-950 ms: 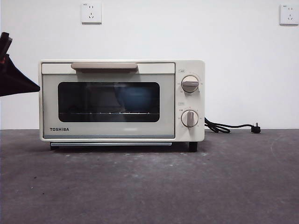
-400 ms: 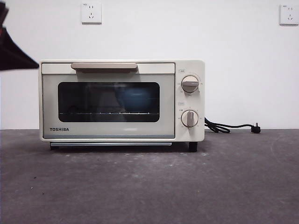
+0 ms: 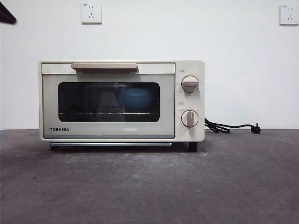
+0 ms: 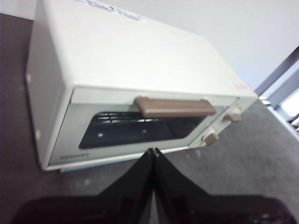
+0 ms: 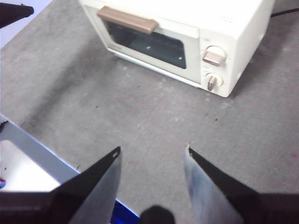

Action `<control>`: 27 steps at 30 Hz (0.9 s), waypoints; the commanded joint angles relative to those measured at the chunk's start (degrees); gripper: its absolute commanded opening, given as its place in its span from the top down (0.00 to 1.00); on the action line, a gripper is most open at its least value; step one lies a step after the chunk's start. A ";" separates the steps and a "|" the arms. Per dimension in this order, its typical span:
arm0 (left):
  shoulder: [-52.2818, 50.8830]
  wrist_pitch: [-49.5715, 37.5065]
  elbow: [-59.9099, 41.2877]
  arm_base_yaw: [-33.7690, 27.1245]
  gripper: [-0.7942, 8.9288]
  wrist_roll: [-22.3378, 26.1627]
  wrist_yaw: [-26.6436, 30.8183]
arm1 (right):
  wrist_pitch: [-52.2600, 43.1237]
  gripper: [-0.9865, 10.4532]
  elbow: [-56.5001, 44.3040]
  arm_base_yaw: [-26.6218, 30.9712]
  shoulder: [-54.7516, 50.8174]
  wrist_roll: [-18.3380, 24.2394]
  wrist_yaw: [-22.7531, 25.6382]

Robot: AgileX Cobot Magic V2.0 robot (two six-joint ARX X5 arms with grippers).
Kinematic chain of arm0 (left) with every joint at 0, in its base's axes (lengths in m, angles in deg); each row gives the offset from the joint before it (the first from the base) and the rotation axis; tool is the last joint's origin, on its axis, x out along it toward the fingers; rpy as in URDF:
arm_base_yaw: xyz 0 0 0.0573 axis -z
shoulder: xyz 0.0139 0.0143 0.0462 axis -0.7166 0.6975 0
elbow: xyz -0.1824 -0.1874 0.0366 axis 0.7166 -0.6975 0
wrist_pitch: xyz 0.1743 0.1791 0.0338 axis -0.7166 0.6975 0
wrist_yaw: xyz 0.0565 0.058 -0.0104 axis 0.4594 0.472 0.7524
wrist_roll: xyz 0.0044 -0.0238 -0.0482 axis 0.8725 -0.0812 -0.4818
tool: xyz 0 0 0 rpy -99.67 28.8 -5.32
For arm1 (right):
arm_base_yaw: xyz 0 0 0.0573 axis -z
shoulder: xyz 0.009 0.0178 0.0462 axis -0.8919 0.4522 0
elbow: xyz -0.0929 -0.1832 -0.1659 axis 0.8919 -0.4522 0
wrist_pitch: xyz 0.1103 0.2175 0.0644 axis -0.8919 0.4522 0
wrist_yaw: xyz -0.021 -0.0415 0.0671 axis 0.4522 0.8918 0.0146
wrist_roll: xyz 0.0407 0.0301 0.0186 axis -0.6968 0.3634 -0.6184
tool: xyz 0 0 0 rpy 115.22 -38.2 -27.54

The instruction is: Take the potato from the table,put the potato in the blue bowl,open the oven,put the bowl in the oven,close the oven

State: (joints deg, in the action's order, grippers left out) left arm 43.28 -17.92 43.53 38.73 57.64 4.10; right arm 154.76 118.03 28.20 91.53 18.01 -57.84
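Potato cannot be made out anywhere, on the table [image 3: 149, 186] or through the glass; by judgement it sits inside the blue bowl [image 3: 136, 99], which shows dimly as a rounded blue shape on the rack behind the dark window of the TOSHIBA toaster oven [image 3: 121, 100]. The oven door is shut flush, its beige bar handle [image 3: 104, 66] level along the top edge, so what remains looks like little more than clearing the arms away. The left gripper [image 4: 153, 150] has its two black jaws pressed together with nothing between them, and its wrist view looks down on the handle and door from just in front and above; in the front view it appears only as a black tip at the upper left corner. The right gripper [image 5: 152, 154] hangs well back over bare table with its jaws spread apart and empty, the oven lying far ahead of it. To finish well, the left arm should lift clear without brushing the handle or nudging the door open, and both arms should keep away from the two grey knobs [image 3: 189, 84] and the black cord [image 3: 229, 126] trailing behind the oven on its knob side. A final check that the door seam sits even against the frame would confirm the closing.
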 commanded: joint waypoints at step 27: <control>-17.42 40.15 15.80 2.25 0.93 11.43 8.70 | 3.98 0.92 -0.07 -0.13 1.53 3.69 -3.06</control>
State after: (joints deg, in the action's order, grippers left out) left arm 25.93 22.29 59.46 40.82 68.35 12.80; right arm 158.96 118.03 28.20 92.98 21.00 -60.81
